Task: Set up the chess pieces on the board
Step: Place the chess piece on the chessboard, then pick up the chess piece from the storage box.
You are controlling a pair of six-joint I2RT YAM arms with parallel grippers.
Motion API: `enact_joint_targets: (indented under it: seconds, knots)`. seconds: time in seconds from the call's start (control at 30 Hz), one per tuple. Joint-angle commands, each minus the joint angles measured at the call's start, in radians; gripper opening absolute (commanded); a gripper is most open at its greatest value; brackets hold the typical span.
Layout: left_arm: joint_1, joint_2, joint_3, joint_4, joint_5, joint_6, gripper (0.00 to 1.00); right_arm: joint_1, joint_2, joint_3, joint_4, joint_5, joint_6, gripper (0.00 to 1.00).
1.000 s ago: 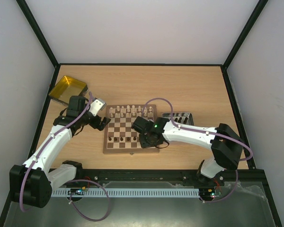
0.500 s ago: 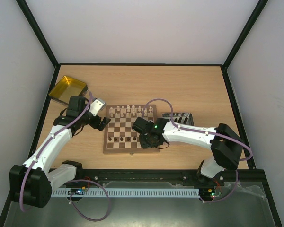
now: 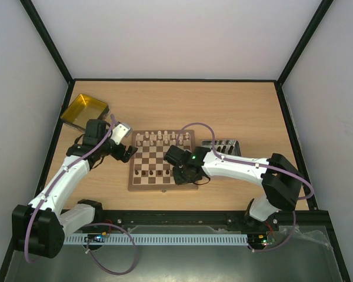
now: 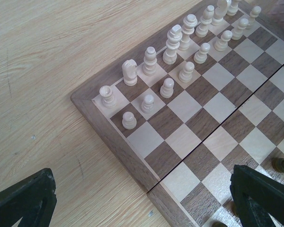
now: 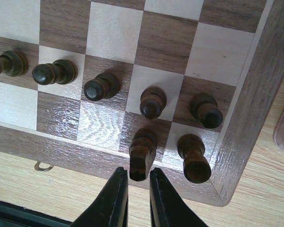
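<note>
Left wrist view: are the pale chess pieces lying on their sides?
No, the pale chess pieces all stand upright, in two rows along one edge of the board.

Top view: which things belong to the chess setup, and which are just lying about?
Job:
- board
- pale chess pieces on its far rows
- dark chess pieces at its near edge
- right gripper at the dark pieces

Lying about:
- yellow tray, far left
- grey tray, right of the board
</note>
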Motion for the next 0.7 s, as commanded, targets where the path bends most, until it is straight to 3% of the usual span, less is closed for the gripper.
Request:
enact_joint_targets:
  seconds: [0.0, 0.4, 0.67]
  knots:
    - [-0.004, -0.002, -0.01, 0.003, -0.001, 0.003, 1.0, 0.009, -0.012, 0.004, 0.005, 0.015, 0.015, 0.14]
    - [-0.006, 0.002, -0.009, 0.0, 0.004, 0.006, 1.0, -0.022, -0.097, 0.089, -0.122, 0.172, 0.003, 0.29]
    - [-0.014, 0.007, -0.007, 0.002, 0.0, 0.005, 1.0, -0.363, -0.234, -0.038, -0.076, 0.106, -0.125, 0.24]
